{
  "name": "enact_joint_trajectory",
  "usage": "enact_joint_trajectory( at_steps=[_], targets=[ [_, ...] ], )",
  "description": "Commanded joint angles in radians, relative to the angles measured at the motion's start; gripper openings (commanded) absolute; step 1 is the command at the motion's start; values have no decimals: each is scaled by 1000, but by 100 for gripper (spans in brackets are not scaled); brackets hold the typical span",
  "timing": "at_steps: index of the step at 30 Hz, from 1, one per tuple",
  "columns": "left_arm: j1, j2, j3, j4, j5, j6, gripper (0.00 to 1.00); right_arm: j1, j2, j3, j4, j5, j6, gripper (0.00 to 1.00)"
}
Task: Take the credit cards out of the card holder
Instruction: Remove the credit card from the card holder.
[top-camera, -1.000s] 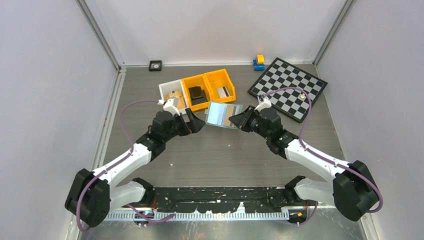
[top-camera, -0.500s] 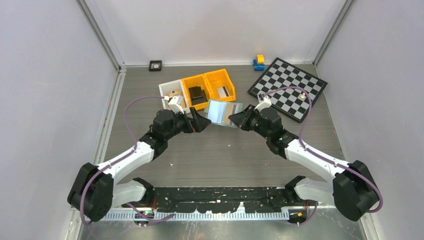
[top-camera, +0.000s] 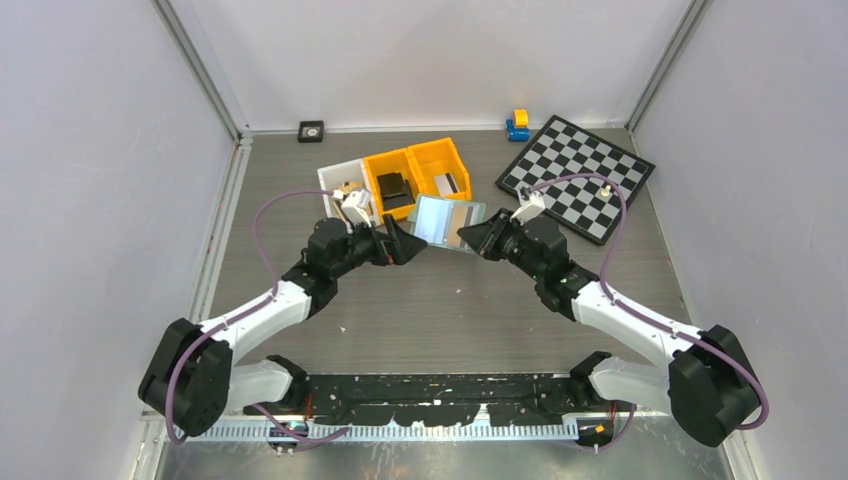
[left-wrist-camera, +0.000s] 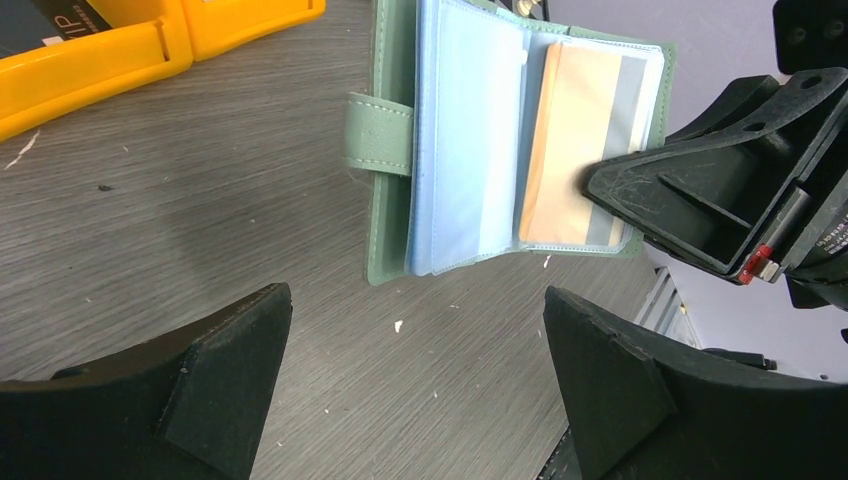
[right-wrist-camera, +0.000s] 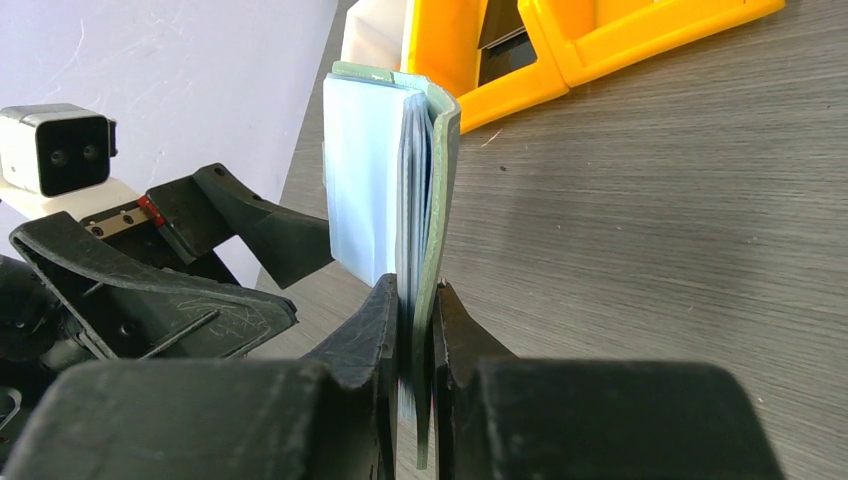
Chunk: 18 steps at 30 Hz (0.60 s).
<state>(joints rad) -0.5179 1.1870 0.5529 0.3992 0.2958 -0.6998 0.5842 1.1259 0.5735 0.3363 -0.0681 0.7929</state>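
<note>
The sage-green card holder (top-camera: 447, 222) is held open above the table's middle, its light-blue sleeves (left-wrist-camera: 470, 130) facing up. A tan card (left-wrist-camera: 575, 150) shows in its right sleeve. My right gripper (top-camera: 478, 238) is shut on the holder's right edge (right-wrist-camera: 430, 200). My left gripper (top-camera: 404, 243) is open and empty, just left of the holder; in the left wrist view its fingertips (left-wrist-camera: 215, 350) straddle bare table below the holder's clasp tab (left-wrist-camera: 378, 134).
Two orange bins (top-camera: 415, 176) and a white bin (top-camera: 343, 185) stand right behind the holder, with dark, pale and tan things in them. A checkerboard (top-camera: 577, 176) lies at the back right, a small toy (top-camera: 517, 124) beside it. A black square (top-camera: 311, 130) sits at the back wall.
My left gripper has moved right and a little back, closer to the holder's left edge. The right gripper and the holder have barely moved.
</note>
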Motion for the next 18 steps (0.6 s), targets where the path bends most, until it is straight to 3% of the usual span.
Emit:
enact_joint_trajectory(
  at_steps=[1, 12, 18],
  targets=[
    [-1, 19, 2, 86, 35, -12, 100, -9, -41, -2, 69, 21, -21, 0],
    [-1, 211, -21, 324, 153, -143, 100, -13, -46, -8, 82, -43, -10, 1],
    [3, 210, -22, 340, 166, -157, 96, -14, -15, -15, 131, -101, 22, 1]
  ],
)
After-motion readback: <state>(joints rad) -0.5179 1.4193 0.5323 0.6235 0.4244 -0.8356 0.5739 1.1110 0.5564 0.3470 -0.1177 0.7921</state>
